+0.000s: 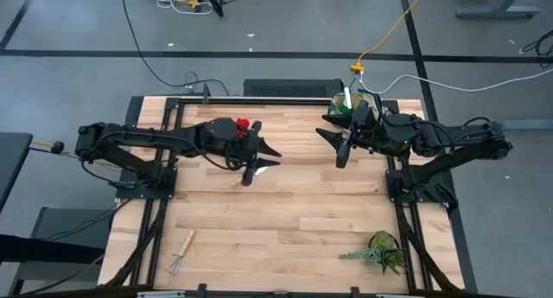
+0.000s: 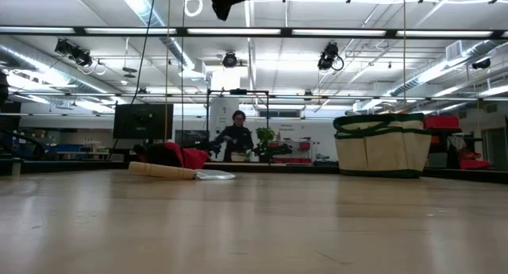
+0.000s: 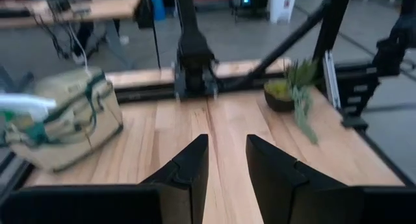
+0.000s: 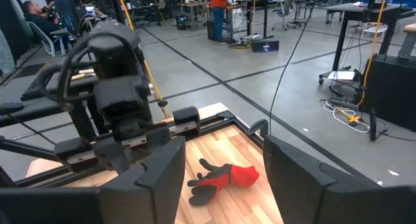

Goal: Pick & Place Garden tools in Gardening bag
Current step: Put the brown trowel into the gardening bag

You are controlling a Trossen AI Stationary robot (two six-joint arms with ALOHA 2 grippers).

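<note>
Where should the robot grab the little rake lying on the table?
Grab the rake by its wooden handle, near the middle, coming straight down from above. It lies flat with nothing close beside it. The handle is straight, while the metal tines fan out at the other end.

Both arms reach in level toward the middle from opposite sides. The left gripper [image 1: 262,157] hangs spread and empty; the right gripper [image 1: 333,139] likewise gapes.
</note>
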